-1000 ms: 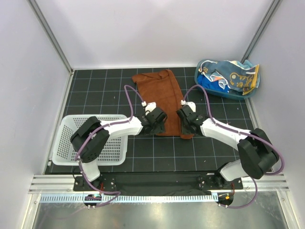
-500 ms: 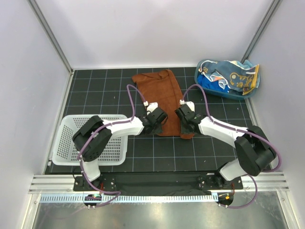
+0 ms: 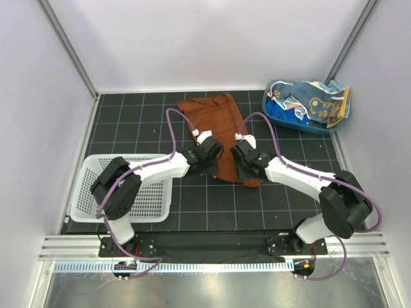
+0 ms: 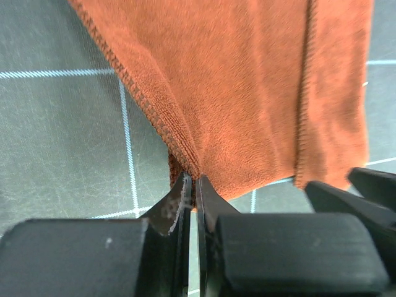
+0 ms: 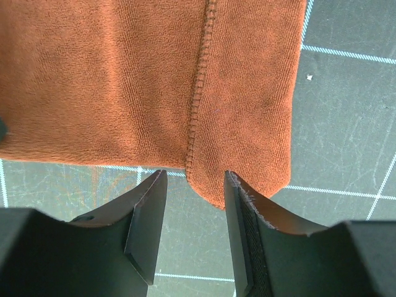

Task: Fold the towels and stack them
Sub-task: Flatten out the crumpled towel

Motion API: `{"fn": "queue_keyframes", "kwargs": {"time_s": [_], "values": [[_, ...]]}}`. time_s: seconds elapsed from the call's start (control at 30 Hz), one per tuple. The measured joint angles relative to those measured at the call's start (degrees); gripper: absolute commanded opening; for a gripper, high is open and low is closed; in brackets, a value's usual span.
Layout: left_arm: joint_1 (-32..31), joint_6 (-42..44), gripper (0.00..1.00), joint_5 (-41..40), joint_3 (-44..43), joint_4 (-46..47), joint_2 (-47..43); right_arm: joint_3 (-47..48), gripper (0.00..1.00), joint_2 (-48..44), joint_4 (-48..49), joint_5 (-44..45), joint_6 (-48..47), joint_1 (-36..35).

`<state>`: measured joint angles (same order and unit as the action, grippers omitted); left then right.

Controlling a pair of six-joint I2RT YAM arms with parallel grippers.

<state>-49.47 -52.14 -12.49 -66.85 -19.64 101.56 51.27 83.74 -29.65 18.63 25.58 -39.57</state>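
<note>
A white mesh basket (image 3: pixel 154 202) sits on the left of the black gridded counter (image 3: pixel 135 122), partly under the left arm. A blue tub (image 3: pixel 302 126) in the far right corner holds the other towels (image 3: pixel 311 102) in a crumpled heap. The rust-brown towel (image 3: pixel 212 119) lies flat mid-counter, its long side running away from the arms. Nothing lies on it but the two tools at its near end, and purple cables (image 3: pixel 168 122) loop above the wrists.

The left tool (image 4: pixel 193 185) is pinched together on the towel's near-left edge, with cloth puckered up between the tips. The right tool (image 5: pixel 193 185) stands apart, straddling the hemmed near-right corner without gripping it.

From above, the wrists cover the towel's near corners, so only the wrist views show the grip. The heap in the tub is too tangled to count its cloths, though blue and spotted fabric shows. In the left wrist view the right tool's fingers are cut off at the frame's right edge.

A second ago the left tool was spread beside the edge; it has since closed on it. The right tool has widened, and both wrists have moved slightly farther from the bases — the towel itself lies about where it did.
</note>
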Motion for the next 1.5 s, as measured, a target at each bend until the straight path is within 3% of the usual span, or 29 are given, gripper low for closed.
{"fn": "queue_keyframes", "kwargs": {"time_s": [0.23,0.53,0.87,1.0,1.13,1.23,1.5], "values": [[2.0,-0.2,0.06,2.4,-0.5,-0.8,-1.0,0.4,0.47,3.7,-0.8,0.2,-0.2,-0.8],[3.9,-0.4,0.06,4.5,-0.4,-1.8,-3.7,0.5,0.13,5.6,-2.3,1.4,-0.7,-1.1],[7.9,0.1,0.10,6.5,-0.2,-3.5,-8.1,3.5,0.06,2.3,-3.8,2.2,-0.6,-0.2],[10.5,0.4,0.13,8.6,-0.2,-4.1,-8.4,4.6,0.05,1.7,-2.8,0.5,-0.6,4.1],[13.9,1.3,0.17,11.3,-2.3,-5.3,-6.1,4.5,0.06,1.8,-1.2,-3.4,-0.1,11.7],[15.6,2.1,0.23,12.8,-6.0,-5.4,-1.4,4.1,0.12,2.3,0.2,-4.6,0.4,14.9],[15.8,4.5,0.45,16.0,-10.8,-6.2,7.2,-3.0,0.45,2.4,3.1,-7.1,2.1,16.4]]}}
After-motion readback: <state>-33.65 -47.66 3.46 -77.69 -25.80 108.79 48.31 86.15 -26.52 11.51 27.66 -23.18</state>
